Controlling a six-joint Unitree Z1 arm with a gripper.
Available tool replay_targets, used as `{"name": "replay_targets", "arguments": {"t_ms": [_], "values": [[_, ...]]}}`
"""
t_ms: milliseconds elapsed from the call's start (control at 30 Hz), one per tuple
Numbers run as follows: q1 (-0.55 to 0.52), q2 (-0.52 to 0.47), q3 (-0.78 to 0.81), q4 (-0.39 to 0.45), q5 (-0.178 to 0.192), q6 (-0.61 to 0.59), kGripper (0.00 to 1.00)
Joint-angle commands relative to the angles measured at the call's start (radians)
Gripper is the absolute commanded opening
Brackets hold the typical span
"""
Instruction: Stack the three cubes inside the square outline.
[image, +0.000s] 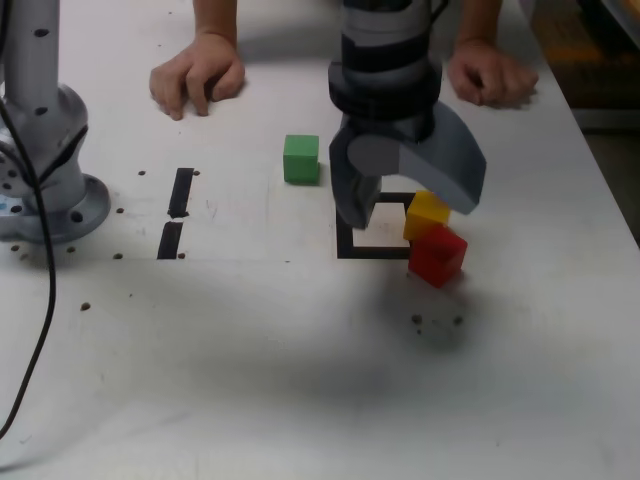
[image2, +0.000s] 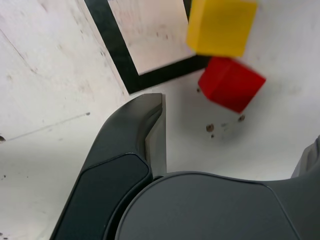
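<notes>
Exterior view high in front of the table, wrist view close, facing down, both sharing the square outline (image: 365, 245) (image2: 120, 55) corner

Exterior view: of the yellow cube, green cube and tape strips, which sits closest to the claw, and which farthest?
From the gripper:
1. Yellow cube, under its right finger.
2. Green cube, to the view's left.
3. Tape strips, farther left.

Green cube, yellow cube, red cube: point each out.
green cube (image: 301, 158), exterior view, front face.
yellow cube (image2: 221, 26), wrist view, broad face.
red cube (image2: 230, 83), wrist view, upper face.
</notes>
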Motion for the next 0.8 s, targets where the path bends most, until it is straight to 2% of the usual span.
{"name": "replay_targets", "arguments": {"t_ms": [0, 333, 767], "values": [[-0.016, 0.005, -0.006, 0.016, -0.004, 0.002, 0.97], [-0.074, 0.047, 0.003, 0.030, -0.003, 0.028, 0.92], [-0.087, 0.128, -0.045, 0.070, 0.000, 0.174, 0.92]]}}
